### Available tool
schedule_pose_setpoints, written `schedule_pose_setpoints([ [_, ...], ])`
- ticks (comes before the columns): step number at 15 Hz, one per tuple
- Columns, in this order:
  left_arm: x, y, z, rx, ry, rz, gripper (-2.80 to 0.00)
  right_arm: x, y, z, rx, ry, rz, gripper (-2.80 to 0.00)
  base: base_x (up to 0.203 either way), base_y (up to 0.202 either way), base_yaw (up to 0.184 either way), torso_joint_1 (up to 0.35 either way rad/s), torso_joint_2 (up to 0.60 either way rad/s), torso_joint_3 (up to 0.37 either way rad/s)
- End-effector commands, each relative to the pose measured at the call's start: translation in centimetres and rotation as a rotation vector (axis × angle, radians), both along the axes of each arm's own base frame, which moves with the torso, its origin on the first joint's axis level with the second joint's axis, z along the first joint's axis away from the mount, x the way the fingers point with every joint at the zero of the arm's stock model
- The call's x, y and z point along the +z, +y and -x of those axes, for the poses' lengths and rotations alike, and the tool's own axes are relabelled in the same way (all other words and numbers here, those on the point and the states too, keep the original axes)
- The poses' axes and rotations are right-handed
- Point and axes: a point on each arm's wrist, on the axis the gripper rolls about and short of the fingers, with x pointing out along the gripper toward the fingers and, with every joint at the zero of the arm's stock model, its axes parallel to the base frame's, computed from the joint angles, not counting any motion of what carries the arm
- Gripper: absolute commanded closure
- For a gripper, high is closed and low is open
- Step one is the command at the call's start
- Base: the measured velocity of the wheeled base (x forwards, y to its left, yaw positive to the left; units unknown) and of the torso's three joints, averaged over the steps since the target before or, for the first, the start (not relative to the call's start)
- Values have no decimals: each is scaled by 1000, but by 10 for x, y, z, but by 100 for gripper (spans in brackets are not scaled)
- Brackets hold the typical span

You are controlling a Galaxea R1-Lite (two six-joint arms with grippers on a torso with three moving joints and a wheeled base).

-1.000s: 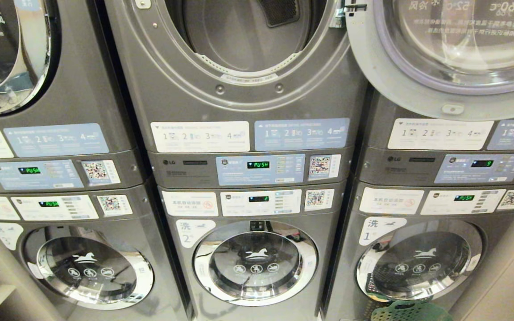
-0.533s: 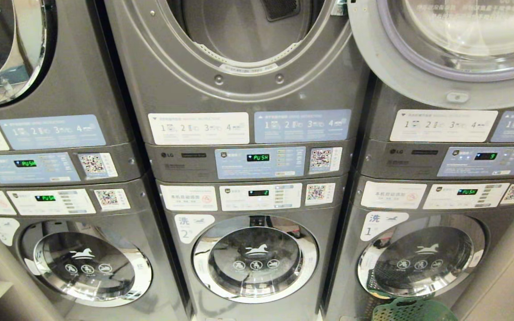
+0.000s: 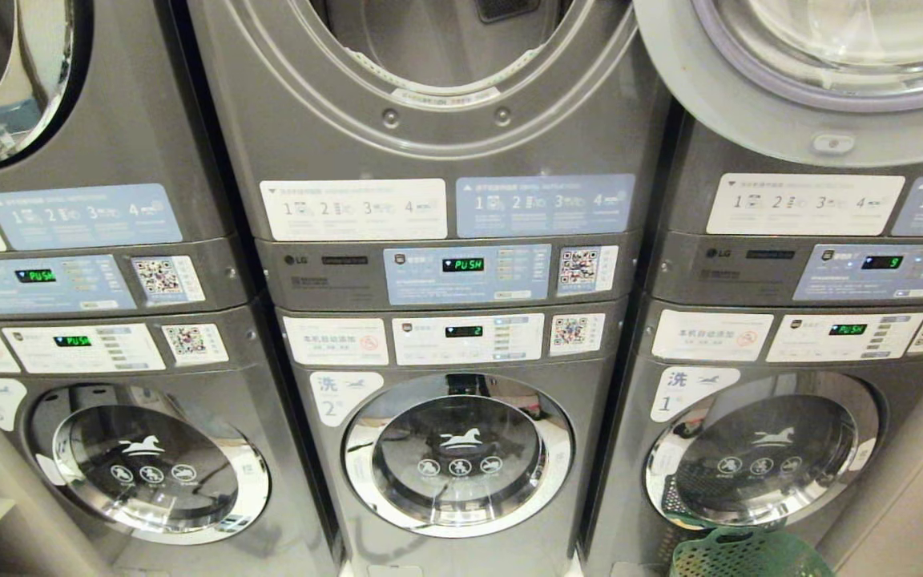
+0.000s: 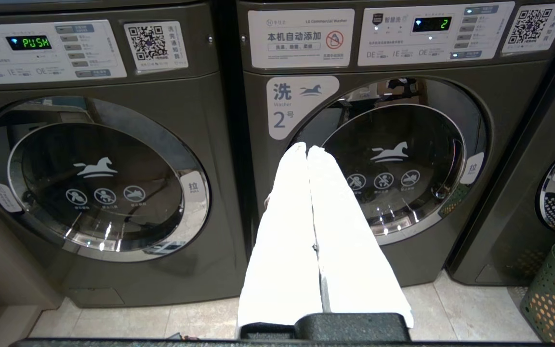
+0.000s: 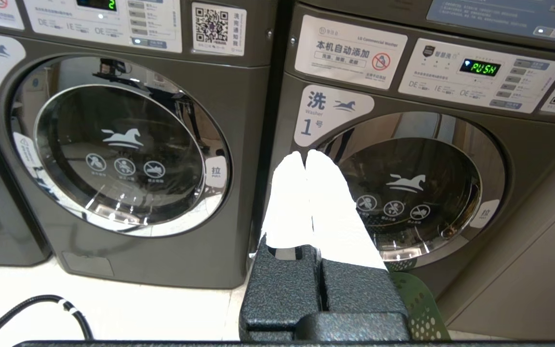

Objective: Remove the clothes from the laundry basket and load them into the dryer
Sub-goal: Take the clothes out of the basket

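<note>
Three stacks of grey laundry machines fill the head view, dryers above and washers below. The middle dryer (image 3: 429, 48) stands open, its drum empty as far as it shows, and its door (image 3: 814, 88) is swung aside to the right so the mouth is free for loading.

Neither arm appears in the head view. The left gripper (image 4: 307, 150) points level at the closed door of washer 2 (image 4: 393, 159), well short of touching it. Its white fingers (image 4: 287, 217) are pressed together with nothing between them. The right gripper (image 5: 305, 155) points toward the seam between washer 2 and washer 1 (image 5: 417, 188), also apart from both. Its fingers (image 5: 330, 217) are closed tight and empty too.

The green basket (image 3: 750, 554) sits on the floor in front of washer 1, below and to the right of the right gripper, and well off to the right of the left one. Only its rim and mesh side show in any view, so no clothes can be seen; whether it holds any cannot be told.

Both arms look parked, with nothing picked up, so the task seems to be at its very start. The basket sits low, so the right gripper would likely need to drop and open before taking any cloth.
</note>
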Motion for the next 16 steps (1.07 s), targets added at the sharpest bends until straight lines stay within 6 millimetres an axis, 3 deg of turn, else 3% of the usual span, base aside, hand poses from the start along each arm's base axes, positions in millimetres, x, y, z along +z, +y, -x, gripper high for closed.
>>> schedule_pose_setpoints([
  [1,0,0,0,0,1,0,0,0,0,0,1,1,3,0,0,0,0,-144,330,188],
  [10,0,0,0,0,1,14,0,0,0,0,1,1,1,0,0,0,0,-159,357,193],
  [16,0,0,0,1,1,14,0,0,0,0,1,1,1,0,0,0,0,-234,539,302],
])
